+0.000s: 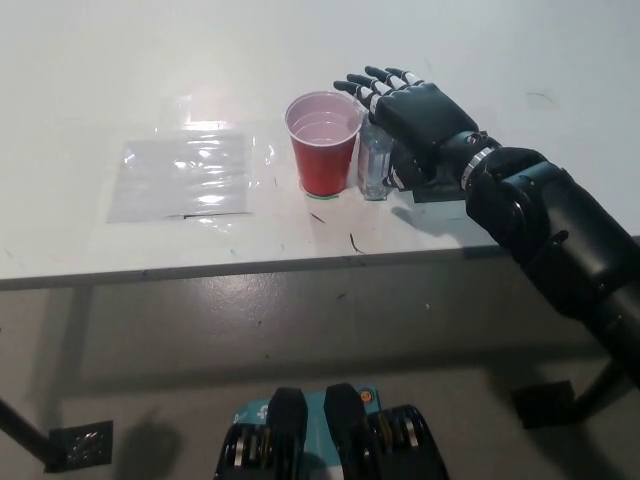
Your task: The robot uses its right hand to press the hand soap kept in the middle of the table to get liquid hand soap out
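A clear hand soap bottle (374, 166) stands upright near the middle of the white table (150, 80), just right of a red cup (322, 141). My black right hand (412, 110) lies flat over the top of the bottle, palm down, fingers spread and stretched toward the cup's rim. The pump head is hidden under the hand, so I cannot see whether the palm touches it. The hand holds nothing. My white left hand is out of the picture.
A clear plastic sheet (185, 175) lies flat on the table to the left of the cup. The table's front edge (250, 268) runs across the picture below the objects, with grey floor beneath it.
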Available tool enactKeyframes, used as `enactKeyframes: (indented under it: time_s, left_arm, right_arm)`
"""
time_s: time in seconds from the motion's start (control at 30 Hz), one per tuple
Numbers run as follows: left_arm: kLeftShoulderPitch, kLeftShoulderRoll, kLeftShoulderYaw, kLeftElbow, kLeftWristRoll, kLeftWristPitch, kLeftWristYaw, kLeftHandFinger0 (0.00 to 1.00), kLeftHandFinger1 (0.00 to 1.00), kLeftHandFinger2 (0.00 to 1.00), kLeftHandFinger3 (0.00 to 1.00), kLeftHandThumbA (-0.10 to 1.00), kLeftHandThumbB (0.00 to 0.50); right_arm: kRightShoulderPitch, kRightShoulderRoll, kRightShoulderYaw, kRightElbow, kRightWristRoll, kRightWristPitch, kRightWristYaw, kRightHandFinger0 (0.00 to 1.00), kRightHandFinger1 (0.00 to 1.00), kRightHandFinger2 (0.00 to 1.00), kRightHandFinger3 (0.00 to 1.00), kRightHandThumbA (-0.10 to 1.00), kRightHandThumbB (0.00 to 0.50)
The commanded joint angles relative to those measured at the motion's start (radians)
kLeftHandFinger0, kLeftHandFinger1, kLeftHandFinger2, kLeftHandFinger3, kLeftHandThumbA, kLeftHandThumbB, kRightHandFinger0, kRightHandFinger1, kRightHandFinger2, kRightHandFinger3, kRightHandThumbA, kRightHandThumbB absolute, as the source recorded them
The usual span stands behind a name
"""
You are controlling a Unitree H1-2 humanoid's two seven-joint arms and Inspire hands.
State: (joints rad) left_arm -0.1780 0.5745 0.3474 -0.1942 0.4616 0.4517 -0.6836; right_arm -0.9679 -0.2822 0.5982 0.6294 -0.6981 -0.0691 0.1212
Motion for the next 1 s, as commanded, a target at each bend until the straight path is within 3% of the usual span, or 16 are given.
enactKeyframes:
  time_s: [0.0, 0.13, 0.2, 0.57, 0.67, 0.83, 0.9, 0.97]
  left_arm:
    - [-0.001, 0.033, 0.008, -0.031, 0.002, 0.018, 0.004, 1.0, 1.0, 0.99, 0.83, 1.0, 0.107]
    - [0.008, 0.029, 0.017, -0.029, 0.007, 0.018, -0.01, 1.0, 1.0, 1.0, 0.84, 1.0, 0.102]
    - [0.012, 0.025, 0.024, -0.029, 0.011, 0.018, -0.017, 1.0, 1.0, 1.0, 0.85, 1.0, 0.107]
    - [0.047, 0.02, 0.03, -0.04, 0.009, 0.018, -0.032, 1.0, 1.0, 1.0, 0.87, 1.0, 0.082]
    - [0.052, 0.023, 0.027, -0.036, 0.002, 0.018, -0.024, 1.0, 1.0, 1.0, 0.84, 1.0, 0.094]
    - [0.057, 0.019, 0.032, -0.042, 0.008, 0.018, -0.032, 1.0, 1.0, 1.0, 0.81, 1.0, 0.078]
    - [0.056, 0.02, 0.033, -0.04, 0.003, 0.018, -0.034, 1.0, 1.0, 1.0, 0.85, 1.0, 0.083]
    - [0.064, 0.013, 0.035, -0.042, 0.001, 0.018, -0.029, 1.0, 1.0, 1.0, 0.86, 1.0, 0.084]
  right_arm:
    - [0.091, -0.018, 0.044, 0.006, -0.014, 0.045, 0.158, 1.0, 1.0, 1.0, 1.0, 1.0, 0.472]
    - [0.062, -0.028, 0.018, -0.036, 0.024, 0.016, 0.16, 1.0, 1.0, 1.0, 1.0, 1.0, 0.413]
    - [0.014, -0.04, -0.011, -0.112, 0.031, 0.077, 0.197, 1.0, 1.0, 1.0, 1.0, 1.0, 0.432]
    - [-0.228, -0.045, -0.166, -0.226, 0.094, 0.076, 0.232, 1.0, 1.0, 1.0, 1.0, 1.0, 0.494]
    - [-0.278, -0.045, -0.193, -0.262, 0.092, 0.098, 0.251, 1.0, 1.0, 1.0, 1.0, 1.0, 0.475]
    - [-0.291, -0.045, -0.214, -0.275, 0.087, 0.112, 0.259, 1.0, 1.0, 1.0, 1.0, 1.0, 0.495]
    - [-0.299, -0.055, -0.233, -0.298, 0.09, 0.116, 0.258, 1.0, 1.0, 1.0, 1.0, 1.0, 0.438]
    - [-0.297, -0.061, -0.239, -0.306, 0.091, 0.112, 0.262, 1.0, 1.0, 1.0, 1.0, 1.0, 0.423]
